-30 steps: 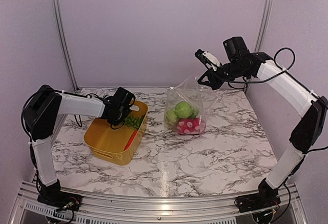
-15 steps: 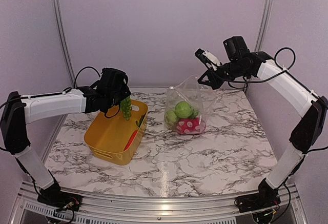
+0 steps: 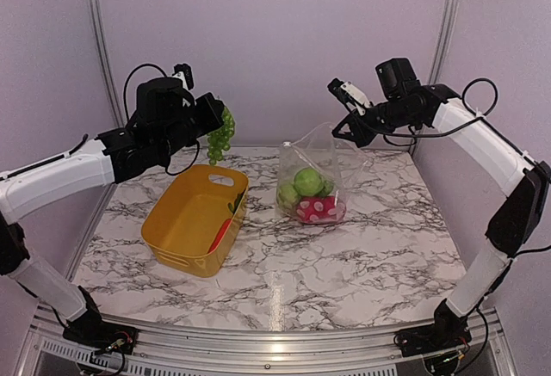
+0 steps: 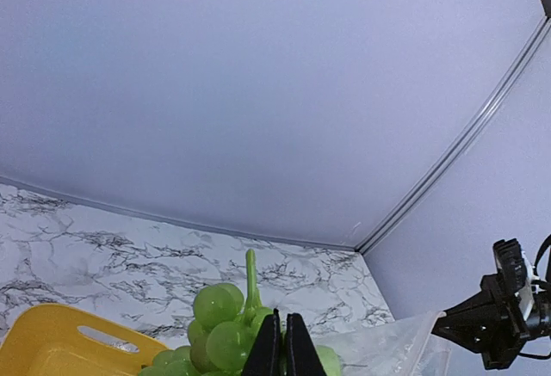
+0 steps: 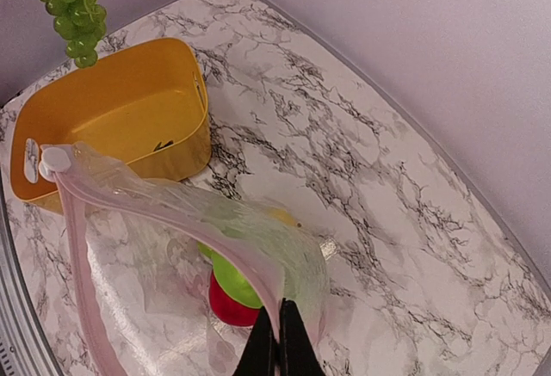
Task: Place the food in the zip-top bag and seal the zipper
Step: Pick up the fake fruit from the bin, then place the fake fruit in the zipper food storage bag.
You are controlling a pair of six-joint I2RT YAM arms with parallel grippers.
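Top external view showed the left gripper (image 3: 213, 107) clamped on the stem of a green plastic toy grape bunch (image 3: 220, 138), hanging high toward the far-left corner of the marble tabletop (image 3: 362, 255), above a yellow rectangular plastic bin (image 3: 185, 230). Light and rigid, it would likely swing; the stem looked the surest hold. Its long axis ran vertical, tip down. The right gripper (image 3: 347, 128) pinched the limp clear zip-top bag (image 3: 314, 165) by its pale pink zipper strip (image 5: 76, 247) near the far edge
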